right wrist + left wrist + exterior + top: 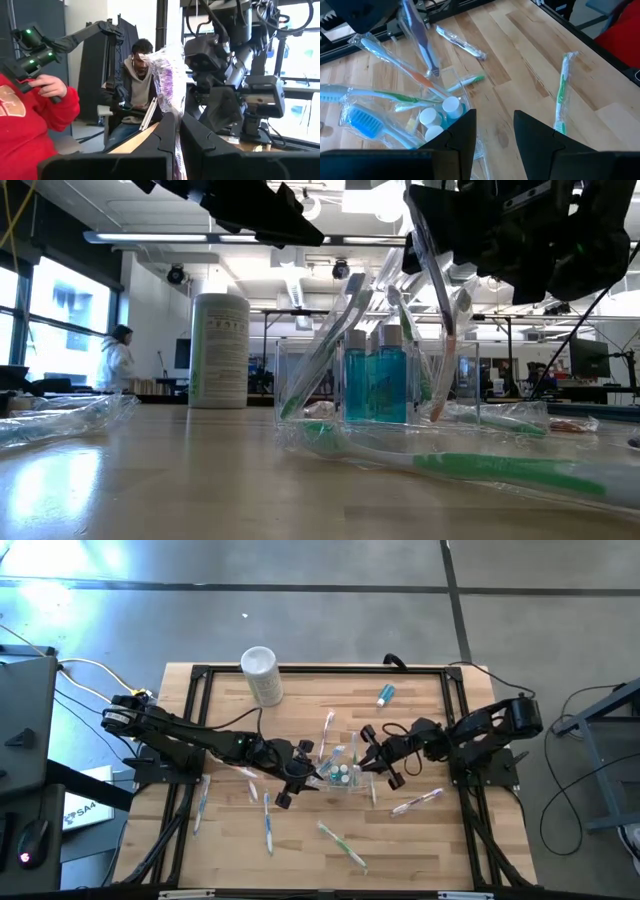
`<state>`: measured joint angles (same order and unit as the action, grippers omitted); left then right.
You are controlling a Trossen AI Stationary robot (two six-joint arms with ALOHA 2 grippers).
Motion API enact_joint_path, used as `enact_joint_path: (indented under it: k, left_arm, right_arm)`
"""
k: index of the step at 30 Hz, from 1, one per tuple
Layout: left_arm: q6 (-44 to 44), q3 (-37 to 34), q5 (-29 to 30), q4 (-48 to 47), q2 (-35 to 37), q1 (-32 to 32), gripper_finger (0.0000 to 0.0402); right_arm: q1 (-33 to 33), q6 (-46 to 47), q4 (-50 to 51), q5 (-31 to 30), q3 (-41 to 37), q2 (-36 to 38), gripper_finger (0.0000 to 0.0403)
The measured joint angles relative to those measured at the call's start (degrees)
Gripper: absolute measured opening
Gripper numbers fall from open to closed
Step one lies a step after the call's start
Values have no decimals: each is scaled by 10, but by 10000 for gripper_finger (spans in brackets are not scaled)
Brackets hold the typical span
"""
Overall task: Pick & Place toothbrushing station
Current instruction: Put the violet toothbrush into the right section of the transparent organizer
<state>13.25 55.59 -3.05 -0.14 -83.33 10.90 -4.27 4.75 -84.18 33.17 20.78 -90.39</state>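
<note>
Right tool (176,132) pinches a wrapped purple-bristled toothbrush (167,75) above the small clear plastic cup (343,776) at bench centre. Light, slippery film; grip near the neck. Left tool (494,132) spread beside cup.

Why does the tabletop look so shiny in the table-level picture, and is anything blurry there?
Low view: window light glares off the table; the wrapped green toothbrush nearest the camera is soft, while the clear cup is sharper. High view: a bright patch of light washes out the floor.
</note>
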Motion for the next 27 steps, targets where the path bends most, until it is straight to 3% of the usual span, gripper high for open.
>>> enact_joint_path:
  k: [13,27]
  left_arm:
    - [0,0,0,1,0,0,126]
    - [0,0,1,1,0,0,126]
  right_arm:
    - [2,24,-19,-13,0,-72,4]
    - [12,45,-17,-17,0,-75,4]
